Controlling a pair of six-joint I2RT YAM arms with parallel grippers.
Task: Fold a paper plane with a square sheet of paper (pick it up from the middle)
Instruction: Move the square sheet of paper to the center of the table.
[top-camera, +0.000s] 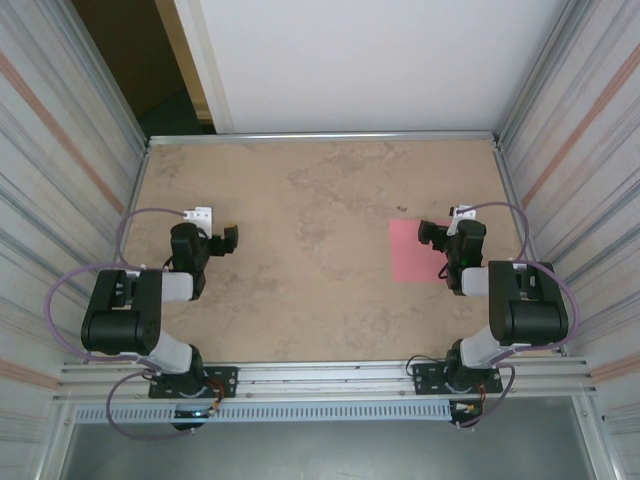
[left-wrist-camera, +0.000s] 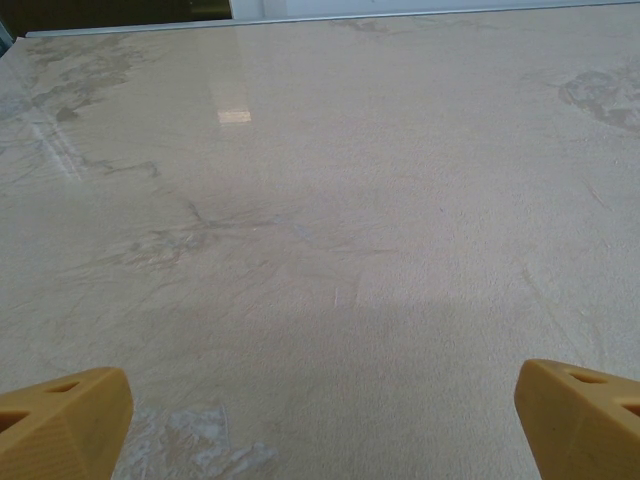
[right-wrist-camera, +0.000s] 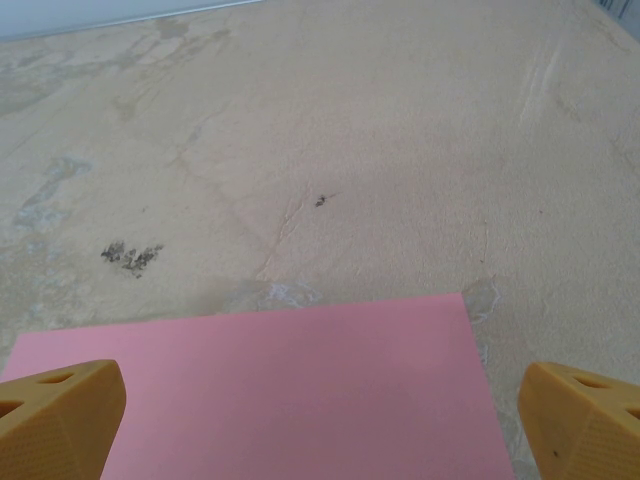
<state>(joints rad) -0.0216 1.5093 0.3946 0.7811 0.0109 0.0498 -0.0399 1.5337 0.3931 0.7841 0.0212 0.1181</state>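
The square sheet of paper (top-camera: 408, 255) lies flat and unfolded on the right side of the table (top-camera: 320, 190). The right claw (right-wrist-camera: 320, 425) hangs over it with its fingers spread wide, holding nothing. The left claw (left-wrist-camera: 320, 425) is also wide open and empty, over the left side of the table and well apart from the sheet.

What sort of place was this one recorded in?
Most likely a robot test cell in a lab. A worn beige table is boxed in by ribbed panel walls, the left arm and right arm are bolted to an aluminium rail at its near edge, and a square sheet of paper lies on it.
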